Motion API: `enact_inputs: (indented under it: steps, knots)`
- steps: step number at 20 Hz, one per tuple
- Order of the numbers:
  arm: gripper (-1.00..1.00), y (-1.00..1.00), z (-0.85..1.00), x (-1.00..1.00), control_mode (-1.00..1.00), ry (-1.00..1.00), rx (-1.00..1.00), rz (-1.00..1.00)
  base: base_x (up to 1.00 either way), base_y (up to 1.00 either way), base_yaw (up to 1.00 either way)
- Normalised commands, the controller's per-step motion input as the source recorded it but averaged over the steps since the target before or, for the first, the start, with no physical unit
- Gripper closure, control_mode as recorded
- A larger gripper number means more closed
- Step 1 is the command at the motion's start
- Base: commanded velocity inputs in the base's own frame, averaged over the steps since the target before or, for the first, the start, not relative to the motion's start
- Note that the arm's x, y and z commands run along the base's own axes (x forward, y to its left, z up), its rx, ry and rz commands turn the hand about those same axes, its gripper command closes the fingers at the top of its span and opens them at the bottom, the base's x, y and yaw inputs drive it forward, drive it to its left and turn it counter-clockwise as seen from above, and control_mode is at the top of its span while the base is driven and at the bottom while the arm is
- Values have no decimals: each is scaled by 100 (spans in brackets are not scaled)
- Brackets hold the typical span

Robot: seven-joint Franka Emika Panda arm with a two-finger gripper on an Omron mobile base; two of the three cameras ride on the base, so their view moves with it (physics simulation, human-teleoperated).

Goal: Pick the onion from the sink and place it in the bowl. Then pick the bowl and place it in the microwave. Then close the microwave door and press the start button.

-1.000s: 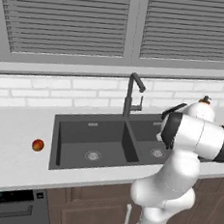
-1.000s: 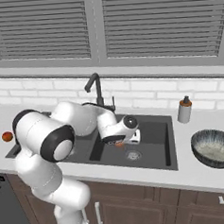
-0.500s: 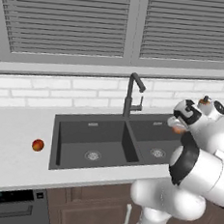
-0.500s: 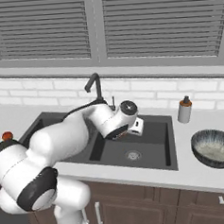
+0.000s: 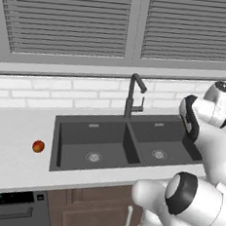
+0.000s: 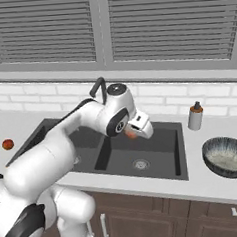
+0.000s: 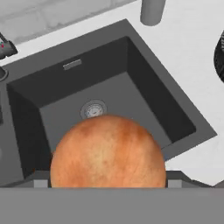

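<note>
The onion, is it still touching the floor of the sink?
Apart. In the right base view the onion hangs at the gripper, well above the sink floor, with dark basin visible beneath it.

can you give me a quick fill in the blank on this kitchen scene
1. The pincer holds the onion above the ____.
2. The bowl sits on the counter, to the ____ of the sink in the right base view.
3. The bottle stands ____ the bowl, nearer the wall.

Missing words: sink; right; behind
</note>
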Motion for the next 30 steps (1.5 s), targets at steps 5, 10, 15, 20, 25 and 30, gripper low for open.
enact_inputs:
  steps: [5, 10, 15, 20, 25, 30]
  knots:
    - [100, -47, 38, 0, -100, 40, -21, -20, 0, 0, 0]
    - [100, -75, 2, -7, -100, 13, -4, -3, 0, 0, 0]
    - [100, -79, 0, -16, -100, -1, 0, -2, 0, 0, 0]
    - [100, -66, 0, -1, -100, 0, 0, 0, 0, 0, 0]
    - [100, -69, 0, 0, -100, 0, 14, 0, 0, 0, 0]
    - [100, -67, -5, 0, -100, 0, 18, 0, 0, 0, 0]
